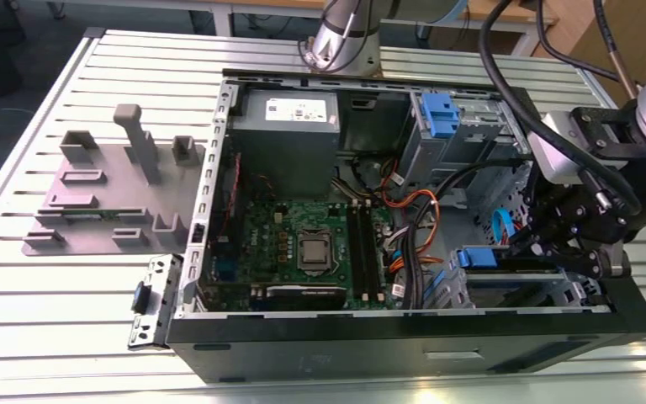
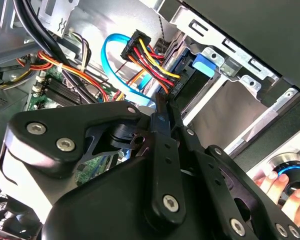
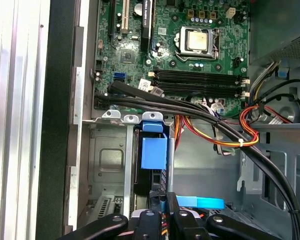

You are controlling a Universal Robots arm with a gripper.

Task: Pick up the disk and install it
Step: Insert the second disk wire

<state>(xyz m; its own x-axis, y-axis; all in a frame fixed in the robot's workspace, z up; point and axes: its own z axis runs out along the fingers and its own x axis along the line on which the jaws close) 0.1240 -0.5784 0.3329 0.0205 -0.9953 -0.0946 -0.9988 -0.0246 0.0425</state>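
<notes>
I judge this to be the install step, and a late one. The disk point(image 1: 487, 257), a flat drive clipped in a blue plastic bracket, is already off the table. It sits in the lower metal drive cage point(image 1: 525, 290) of the open black computer tower case point(image 1: 413, 349), near the exterior view's right. In the first wrist view its blue bracket tab point(image 3: 154, 152) stands in the cage slot, beside the green motherboard point(image 3: 190, 55). From here I cannot tell whether it is fully seated.

The black 2-finger gripper point(image 1: 525, 246) hangs inside the case at that cage. In both wrist views the 2 fingers point(image 2: 162, 117) are drawn together with barely a slit between them, and I see nothing held between them. Their tips point at the end of the disk point(image 2: 202, 65), where a bundle of red, yellow and orange wires point(image 2: 150, 55) and a light-blue flat cable point(image 2: 112, 57) crowd in. I cannot make out whether the tips touch the disk or stop just short.

Any further motion here calls for a straight line along the slot and slow travel. It also needs clearance from the thick black cables point(image 3: 200, 112) draped over the cage. A person's hand point(image 2: 277, 182) rests on a blue-ringed knob outside the case. The grey plastic stand with upright posts point(image 1: 110, 194) lies well apart on the slatted metal table point(image 1: 31, 278).
</notes>
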